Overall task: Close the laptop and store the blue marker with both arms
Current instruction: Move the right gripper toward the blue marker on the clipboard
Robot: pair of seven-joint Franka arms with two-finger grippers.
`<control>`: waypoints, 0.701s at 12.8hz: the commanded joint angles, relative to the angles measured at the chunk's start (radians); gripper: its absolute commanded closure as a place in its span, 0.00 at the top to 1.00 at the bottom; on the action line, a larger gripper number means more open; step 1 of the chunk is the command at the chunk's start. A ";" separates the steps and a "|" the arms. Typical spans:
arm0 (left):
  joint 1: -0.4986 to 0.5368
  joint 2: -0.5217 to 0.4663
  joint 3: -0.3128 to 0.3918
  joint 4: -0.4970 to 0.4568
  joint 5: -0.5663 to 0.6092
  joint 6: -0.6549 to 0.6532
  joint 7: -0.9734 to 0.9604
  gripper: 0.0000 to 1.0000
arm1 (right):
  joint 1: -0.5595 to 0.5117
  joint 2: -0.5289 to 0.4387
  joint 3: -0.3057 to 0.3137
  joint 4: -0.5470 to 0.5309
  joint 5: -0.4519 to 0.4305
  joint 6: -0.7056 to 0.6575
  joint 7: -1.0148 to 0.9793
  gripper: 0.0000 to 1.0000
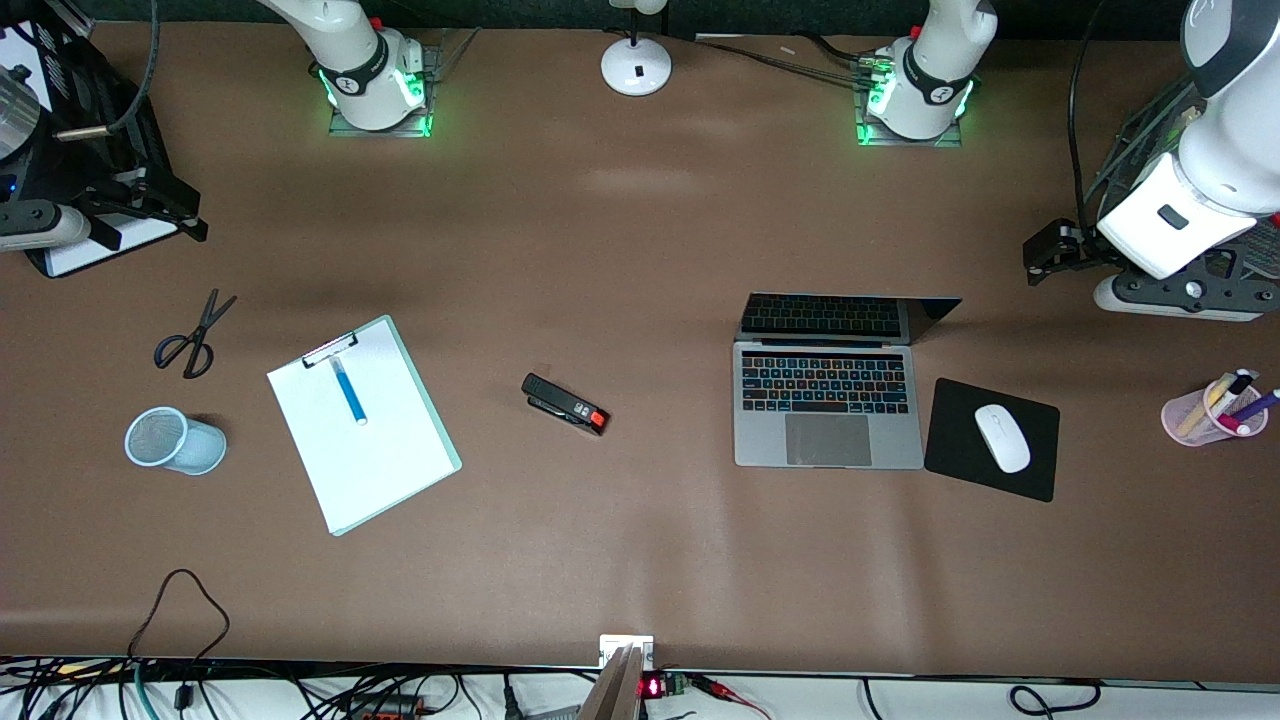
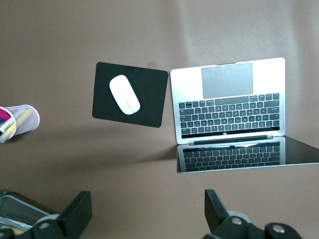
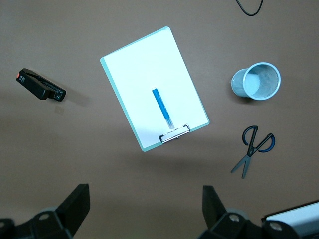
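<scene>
The laptop (image 1: 826, 402) sat open toward the left arm's end of the table, trackpad edge nearest the front camera, screen raised and leaning back toward the robot bases, keys lit. Just beside it, toward the left arm's end, lay a black mouse pad (image 1: 960, 465) with a white mouse (image 1: 1002, 437) on it; a pink mesh cup (image 1: 1195, 420) of markers stood near that table edge. Toward the right arm's end, a clipboard (image 1: 380, 470) with white paper lay at an angle, and the blue marker (image 1: 348, 390) rested on the paper, one end close to the metal clip. A blue mesh cup (image 1: 176, 441) stood upright beside the clipboard, scissors (image 1: 194, 335) slightly farther from the camera. A black stapler (image 1: 565, 403) lay between clipboard and laptop. The left gripper (image 2: 148, 211) hung high over bare table near the laptop's screen, fingers (image 2: 77, 211) wide apart, holding nothing. The right gripper (image 3: 145, 209) hung high over bare table near the clipboard's clip end, fingers (image 3: 77, 206) likewise spread and empty.
</scene>
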 commanded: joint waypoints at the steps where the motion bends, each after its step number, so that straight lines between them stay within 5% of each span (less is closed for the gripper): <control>1: 0.005 0.006 -0.001 0.021 -0.013 -0.010 0.018 1.00 | 0.004 0.007 -0.004 0.017 0.007 -0.020 0.005 1.00; 9: 0.007 0.057 0.010 0.051 -0.049 -0.004 0.011 1.00 | 0.010 0.151 -0.001 0.010 0.001 0.038 -0.005 1.00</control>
